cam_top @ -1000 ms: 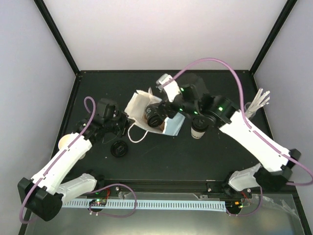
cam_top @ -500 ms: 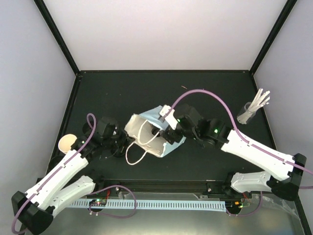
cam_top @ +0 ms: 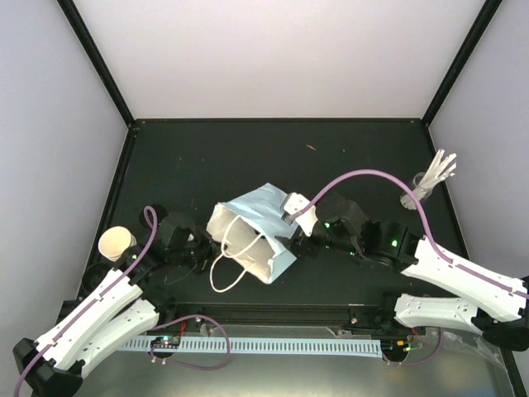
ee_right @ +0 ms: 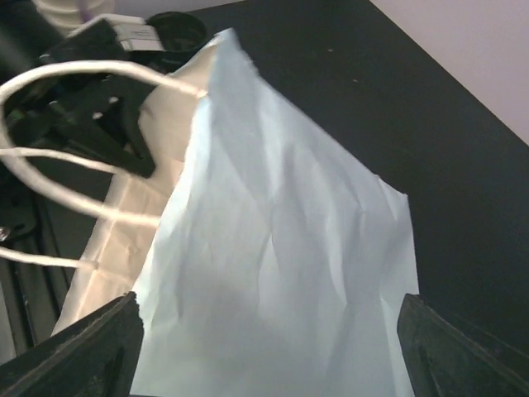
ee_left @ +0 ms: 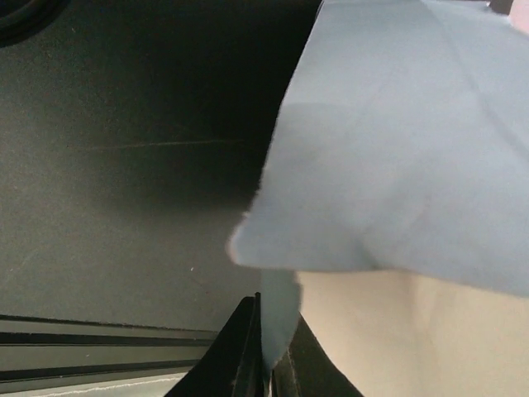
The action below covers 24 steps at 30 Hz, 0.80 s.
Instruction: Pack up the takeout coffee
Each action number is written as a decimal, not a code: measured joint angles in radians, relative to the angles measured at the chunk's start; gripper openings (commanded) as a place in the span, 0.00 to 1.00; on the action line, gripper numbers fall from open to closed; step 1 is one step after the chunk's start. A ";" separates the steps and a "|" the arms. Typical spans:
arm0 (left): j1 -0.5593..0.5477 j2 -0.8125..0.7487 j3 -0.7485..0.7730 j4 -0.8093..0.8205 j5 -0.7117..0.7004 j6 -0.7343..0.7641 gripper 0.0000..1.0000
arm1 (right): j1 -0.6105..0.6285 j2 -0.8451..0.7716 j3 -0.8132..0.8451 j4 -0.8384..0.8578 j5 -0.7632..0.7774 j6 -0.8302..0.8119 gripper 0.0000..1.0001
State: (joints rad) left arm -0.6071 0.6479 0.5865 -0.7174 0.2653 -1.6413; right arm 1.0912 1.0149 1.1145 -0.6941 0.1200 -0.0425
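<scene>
Pale walls close in a black bench (cam_top: pixel 248 153), seen from above. Near its front edge a crumpled light-blue paper bag (cam_top: pixel 263 213) lies on its side. The bag is cream inside, with its mouth turned toward the left arm and its white cord handles (cam_top: pixel 221 277) looped onto the bench.

The left hand (ee_left: pixel 269 360) is pinched closed on the thin blue edge at the bag's mouth. The right hand (ee_right: pixel 269 351) stands wide, one finger at each side of the bag's body. We cannot tell whether it presses the paper.

At the far right stands a clear glass of white sticks (cam_top: pixel 423 190). A small cream paper cup (cam_top: pixel 116 242), lidless as far as we can see, stands at the left edge, well apart from the bag. We see no brown cup carrier; it may be inside the bag, but we cannot tell.

We judge the step to be readying the bag. To do it well, we would hold the rim pinch firm and support the body lightly without crushing it. We would bring the mouth upright and open before another cup goes in.
</scene>
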 measured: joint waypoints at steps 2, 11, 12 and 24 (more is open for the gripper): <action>-0.006 0.002 0.000 0.000 0.000 -0.002 0.09 | 0.060 0.006 0.011 -0.011 0.028 -0.004 0.94; -0.018 0.021 0.037 -0.033 -0.028 0.024 0.19 | 0.194 0.237 0.119 -0.080 0.238 -0.077 0.92; -0.018 0.019 0.047 -0.038 -0.037 0.028 0.21 | 0.197 0.249 0.119 -0.087 0.259 -0.089 0.87; -0.023 -0.029 0.248 -0.219 -0.242 0.362 0.73 | 0.199 0.233 0.064 -0.020 0.454 -0.171 0.03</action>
State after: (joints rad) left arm -0.6300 0.6189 0.8349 -0.9363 0.0231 -1.2789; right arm 1.2903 1.2484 1.1782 -0.7139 0.5735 -0.2131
